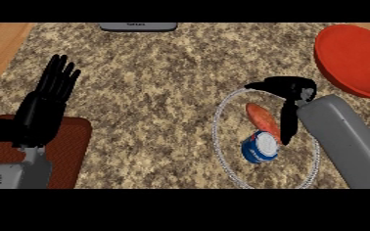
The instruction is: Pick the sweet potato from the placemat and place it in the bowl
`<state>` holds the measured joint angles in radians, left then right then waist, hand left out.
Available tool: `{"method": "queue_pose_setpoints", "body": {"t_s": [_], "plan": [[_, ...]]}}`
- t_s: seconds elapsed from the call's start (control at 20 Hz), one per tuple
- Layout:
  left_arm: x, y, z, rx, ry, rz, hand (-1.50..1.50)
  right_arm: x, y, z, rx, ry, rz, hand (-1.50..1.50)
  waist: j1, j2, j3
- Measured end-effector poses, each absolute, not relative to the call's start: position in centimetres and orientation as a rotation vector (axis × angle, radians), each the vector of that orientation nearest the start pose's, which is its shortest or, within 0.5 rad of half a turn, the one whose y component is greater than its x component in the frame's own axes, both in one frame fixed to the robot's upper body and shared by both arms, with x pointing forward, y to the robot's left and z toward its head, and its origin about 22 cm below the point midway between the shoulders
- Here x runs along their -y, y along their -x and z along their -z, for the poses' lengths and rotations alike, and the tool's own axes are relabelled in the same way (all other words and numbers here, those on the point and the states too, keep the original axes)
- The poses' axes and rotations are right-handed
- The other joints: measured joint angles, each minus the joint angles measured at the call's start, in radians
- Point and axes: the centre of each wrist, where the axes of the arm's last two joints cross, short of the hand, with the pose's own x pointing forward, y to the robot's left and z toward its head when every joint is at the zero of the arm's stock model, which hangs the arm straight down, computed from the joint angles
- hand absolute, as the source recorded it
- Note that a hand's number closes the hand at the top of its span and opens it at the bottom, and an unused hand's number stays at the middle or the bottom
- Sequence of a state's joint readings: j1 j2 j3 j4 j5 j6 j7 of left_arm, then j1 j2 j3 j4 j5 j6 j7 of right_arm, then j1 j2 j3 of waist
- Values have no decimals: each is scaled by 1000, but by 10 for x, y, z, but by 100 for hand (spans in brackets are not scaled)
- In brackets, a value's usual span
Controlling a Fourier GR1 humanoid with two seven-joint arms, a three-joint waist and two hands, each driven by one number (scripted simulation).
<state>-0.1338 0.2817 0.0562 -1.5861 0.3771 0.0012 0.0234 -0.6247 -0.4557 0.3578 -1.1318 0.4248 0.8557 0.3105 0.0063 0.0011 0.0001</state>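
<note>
The orange sweet potato (pixel 260 117) lies on a round pale-rimmed placemat (pixel 216 127) at the lower right. My right hand (pixel 292 86) hovers over the mat's far side. Its thumb runs straight down along the potato's right side, and the fingers point left above the potato. The hand looks open; I cannot tell whether the fingers touch the potato. A red bowl (pixel 345 58) sits at the right edge, beyond the hand. My left hand (pixel 45 105) rests open at the left, fingers up.
A blue and white can (pixel 259 149) stands on the placemat just in front of the potato, close to my right thumb tip. A dark red-brown mat (pixel 70 148) lies at the lower left under my left forearm. A grey object (pixel 137 26) sits at the counter's far edge.
</note>
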Motion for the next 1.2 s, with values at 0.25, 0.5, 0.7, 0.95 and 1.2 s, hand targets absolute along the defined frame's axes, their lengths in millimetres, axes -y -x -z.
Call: {"method": "queue_pose_setpoints", "body": {"t_s": [0.25,0.5,0.7,0.95,1.2], "plan": [[-297,-271,-65,1702,87,-67,0,221,-373,-69,694,238,-1569,-150,0,0,0],[-298,-272,-62,1695,88,-65,0,218,-375,-58,663,249,-1582,150,0,-1,-1],[-300,-270,-59,1695,84,-64,0,217,-376,-61,696,271,-1670,150,3,-4,-3],[-301,-265,-61,1694,97,-63,0,215,-378,-58,728,304,-1748,150,3,-8,-6],[-296,-265,-59,1688,81,-74,0,243,-363,-57,844,307,-1786,150,-10,-7,-3]]}}
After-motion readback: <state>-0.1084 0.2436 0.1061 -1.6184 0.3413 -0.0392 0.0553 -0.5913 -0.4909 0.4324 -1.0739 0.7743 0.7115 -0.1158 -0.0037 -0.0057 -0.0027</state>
